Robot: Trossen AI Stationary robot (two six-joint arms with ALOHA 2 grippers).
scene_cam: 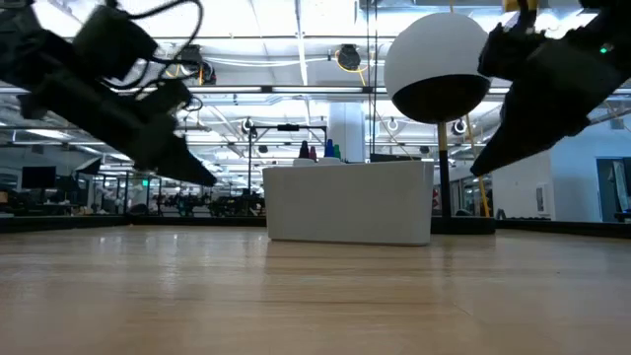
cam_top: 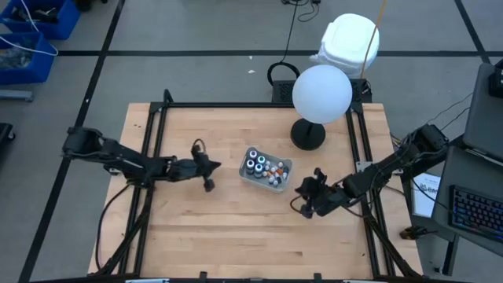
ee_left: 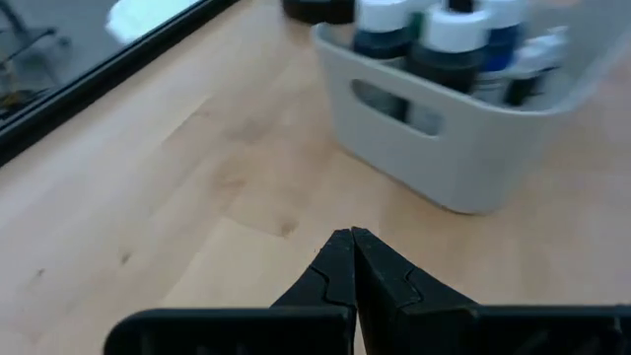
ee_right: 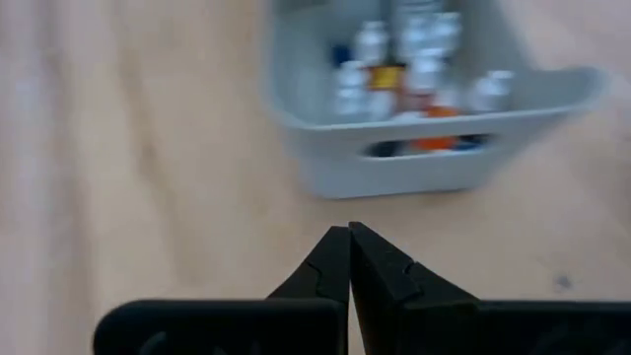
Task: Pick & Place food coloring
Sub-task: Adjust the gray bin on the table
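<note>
Wood table [cam_top: 236, 228]: food coloring [cam_top: 262, 166] (apparently in tray [cam_top: 245, 176]) between clenched, empty left hand [cam_top: 208, 185], right hand [cam_top: 308, 211].

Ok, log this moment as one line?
left gripper: shut, empty, left of tray | right gripper: shut, empty, right of tray | food coloring: all in tray

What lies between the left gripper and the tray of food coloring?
Only bare wooden table, per the high view: left gripper sits apart from the tray holding the food coloring.
</note>
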